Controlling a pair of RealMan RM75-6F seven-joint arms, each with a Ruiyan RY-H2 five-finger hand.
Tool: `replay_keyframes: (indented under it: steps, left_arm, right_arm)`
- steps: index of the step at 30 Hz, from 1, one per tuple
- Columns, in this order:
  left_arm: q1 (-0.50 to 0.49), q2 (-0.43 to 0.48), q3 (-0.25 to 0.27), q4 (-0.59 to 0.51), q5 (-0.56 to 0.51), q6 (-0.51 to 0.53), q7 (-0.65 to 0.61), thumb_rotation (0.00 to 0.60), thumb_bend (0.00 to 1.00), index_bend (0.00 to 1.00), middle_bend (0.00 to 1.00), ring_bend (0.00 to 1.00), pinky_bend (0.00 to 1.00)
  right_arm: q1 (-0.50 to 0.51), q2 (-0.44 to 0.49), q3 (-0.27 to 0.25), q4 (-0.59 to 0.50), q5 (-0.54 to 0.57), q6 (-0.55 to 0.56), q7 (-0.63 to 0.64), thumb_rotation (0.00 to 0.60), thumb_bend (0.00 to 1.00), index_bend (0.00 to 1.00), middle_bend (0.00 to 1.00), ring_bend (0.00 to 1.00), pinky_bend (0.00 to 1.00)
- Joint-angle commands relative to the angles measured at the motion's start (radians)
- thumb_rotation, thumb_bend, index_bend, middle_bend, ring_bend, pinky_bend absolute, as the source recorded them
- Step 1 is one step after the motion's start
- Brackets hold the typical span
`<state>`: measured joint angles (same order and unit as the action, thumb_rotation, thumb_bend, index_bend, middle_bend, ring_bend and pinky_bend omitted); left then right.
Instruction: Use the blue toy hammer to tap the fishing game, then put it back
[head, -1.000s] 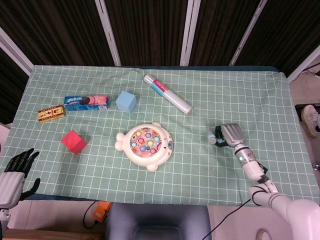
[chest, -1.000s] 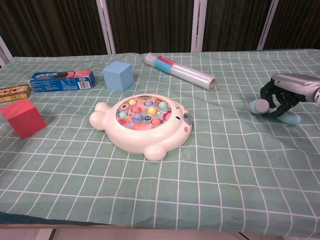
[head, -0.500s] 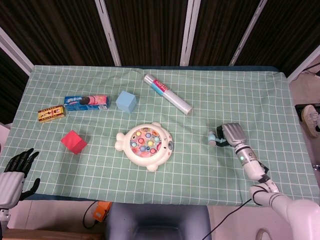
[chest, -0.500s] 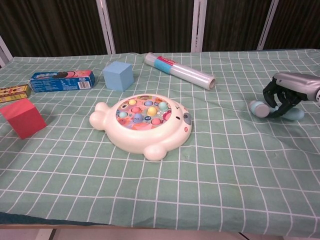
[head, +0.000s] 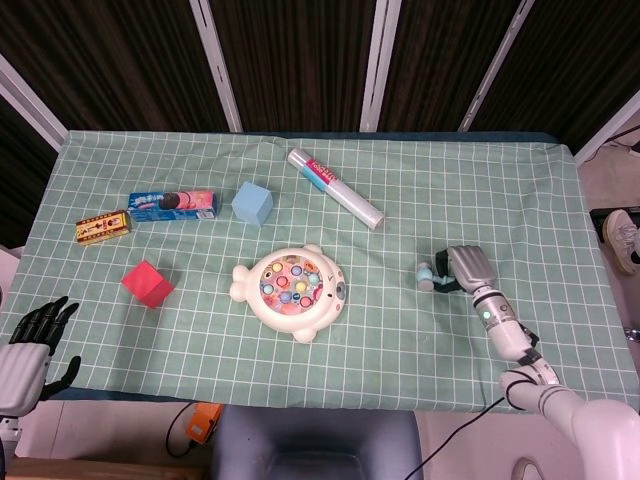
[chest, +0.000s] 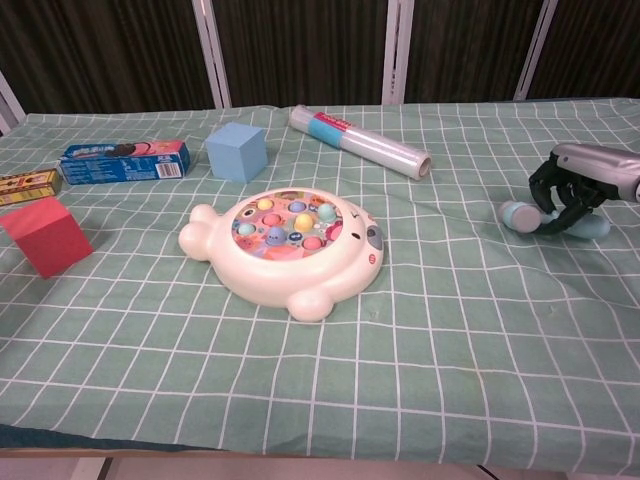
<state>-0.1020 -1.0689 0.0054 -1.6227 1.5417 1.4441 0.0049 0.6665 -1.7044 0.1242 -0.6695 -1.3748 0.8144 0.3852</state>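
At the right side of the desk (head: 520, 200), right hand (chest: 580, 180) curls around the blue toy hammer (chest: 522, 216), just as low against the checked cloth as a second ago: probably the put-back. Well left, smooth plastic fish-shaped fishing game (chest: 288, 249). Left hand (head: 28, 345) idle, spread, off the desk.

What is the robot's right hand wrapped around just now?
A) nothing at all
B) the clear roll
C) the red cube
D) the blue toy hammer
D: in the chest view the right hand curls its fingers around the blue toy hammer, low over the green checked cloth.
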Motion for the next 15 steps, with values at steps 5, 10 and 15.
replay_keyframes:
  steps: [5, 10, 15]
  left_arm:
    - [0.001, -0.001, 0.0, 0.0, 0.0, 0.001, 0.003, 0.6, 0.42, 0.0, 0.0, 0.0, 0.11]
    - [0.001, -0.001, 0.0, 0.0, -0.001, 0.001, 0.004, 0.6, 0.42, 0.0, 0.0, 0.0, 0.11]
    - [0.0, -0.002, 0.0, 0.0, -0.001, 0.0, 0.005, 0.6, 0.42, 0.0, 0.0, 0.0, 0.11]
  right_arm:
    - [0.009, 0.007, 0.001, 0.001, -0.006, -0.022, 0.056, 0.6, 0.35, 0.81, 0.75, 0.76, 0.79]
    - [0.007, 0.014, 0.003, 0.007, -0.007, -0.023, 0.088, 0.6, 0.34, 0.79, 0.74, 0.75, 0.78]
    - [0.003, 0.01, 0.004, 0.025, -0.004, -0.028, 0.104, 0.6, 0.33, 0.76, 0.71, 0.75, 0.78]
